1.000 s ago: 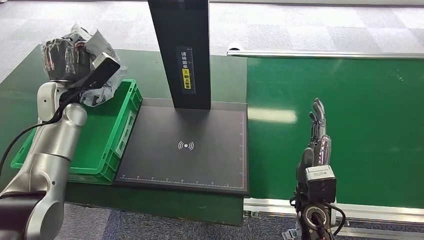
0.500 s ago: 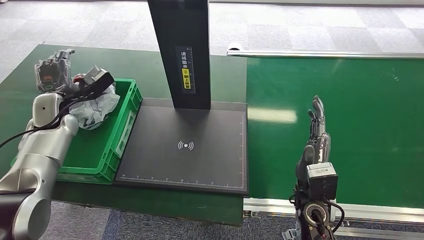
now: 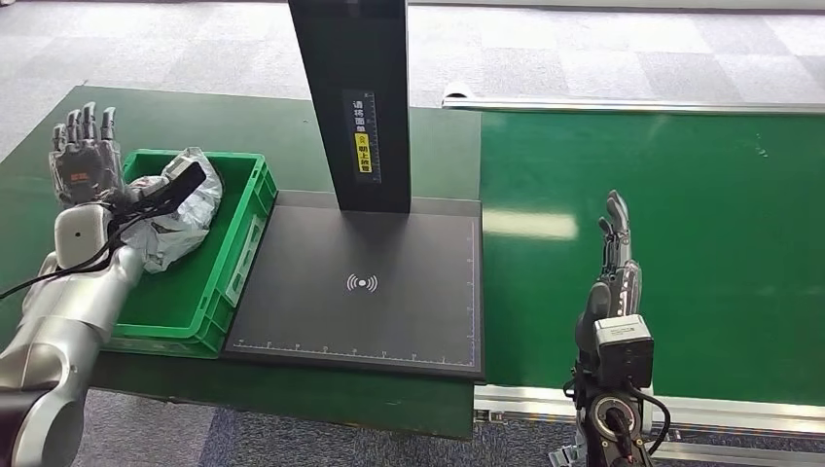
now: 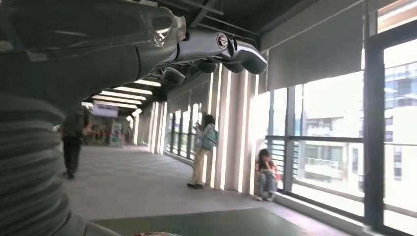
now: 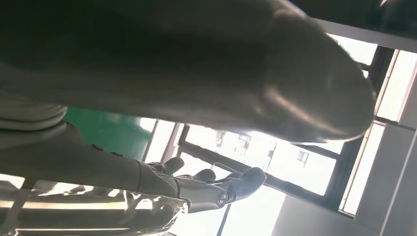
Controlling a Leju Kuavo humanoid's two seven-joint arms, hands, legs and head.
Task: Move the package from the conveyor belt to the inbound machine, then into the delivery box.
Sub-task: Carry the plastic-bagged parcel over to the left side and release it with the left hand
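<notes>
Since the package (image 3: 180, 209) lies in the delivery box (image 3: 238, 248), you're done (left hand (image 3: 83, 156) and right hand (image 3: 618, 258) both spread, holding nothing).

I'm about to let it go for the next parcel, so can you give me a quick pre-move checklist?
1. Package inside the green box: ok.
2. Left hand released, fingers spread, raised beside the box: ok.
3. Right hand holds nothing, fingers straight over the belt: ok.
4. Scanner pad bare: ok.
5. Another parcel waiting on the belt: not ok, none on the visible stretch.
</notes>
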